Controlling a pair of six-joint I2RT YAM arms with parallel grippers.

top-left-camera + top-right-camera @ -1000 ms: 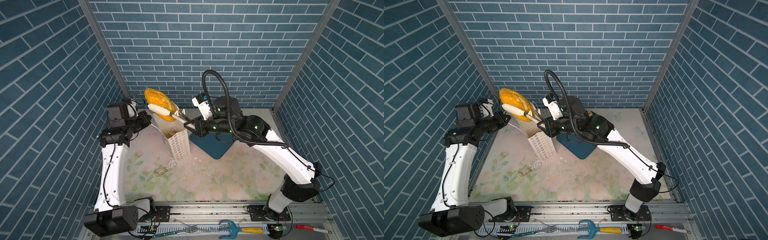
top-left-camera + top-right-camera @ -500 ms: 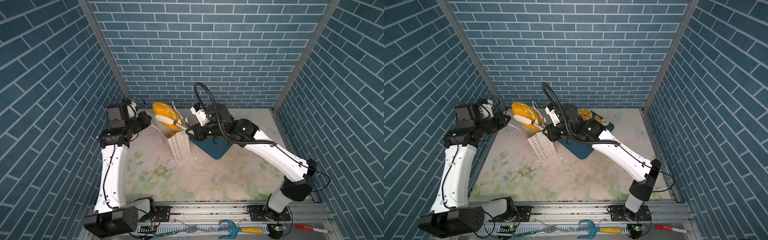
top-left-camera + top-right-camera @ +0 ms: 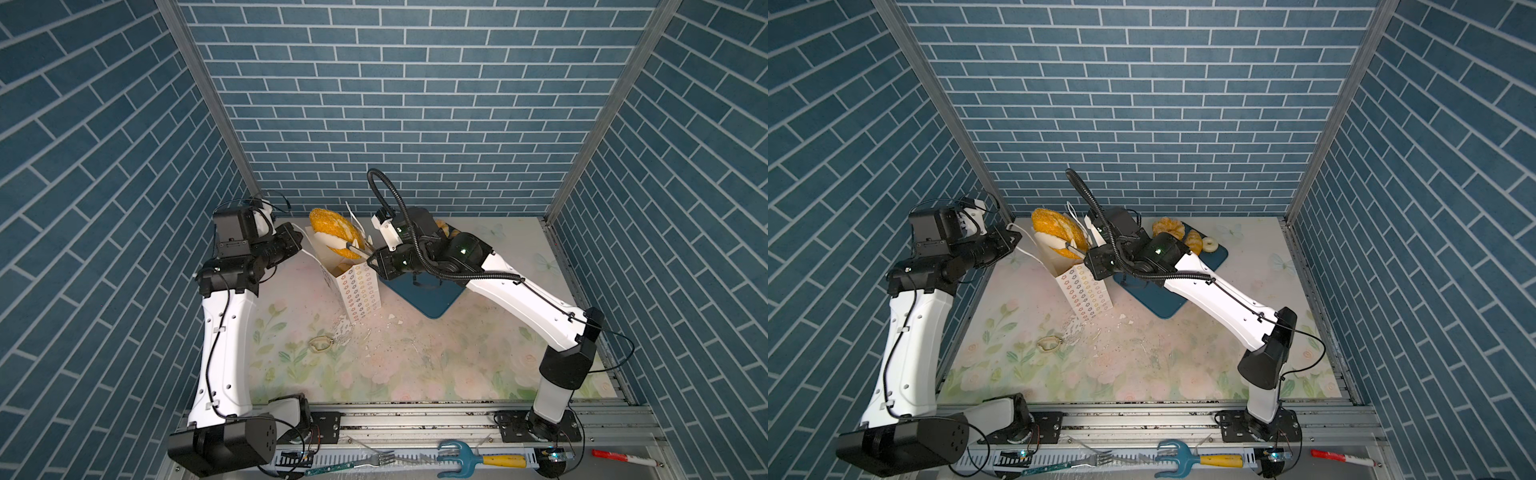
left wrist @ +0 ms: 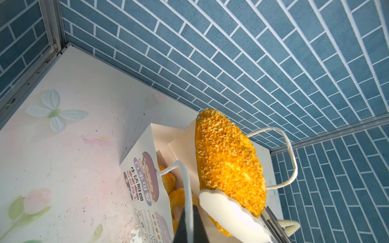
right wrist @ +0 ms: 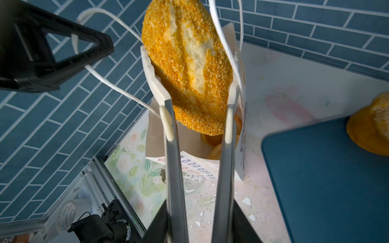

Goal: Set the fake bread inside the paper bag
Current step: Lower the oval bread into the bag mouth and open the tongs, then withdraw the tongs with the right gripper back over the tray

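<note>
Right wrist: crumbed orange loaf in pinch of right hand; left hand tight on bag cord

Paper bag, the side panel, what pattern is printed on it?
The paper bag has rows of small multicoloured rings on white on its side, clearest in a top view.

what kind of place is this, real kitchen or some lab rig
Probably a robot test booth, not a kitchen: brick-print wall panels, a left arm and right arm mounted on a rail, toy bread over a paper bag.
</note>
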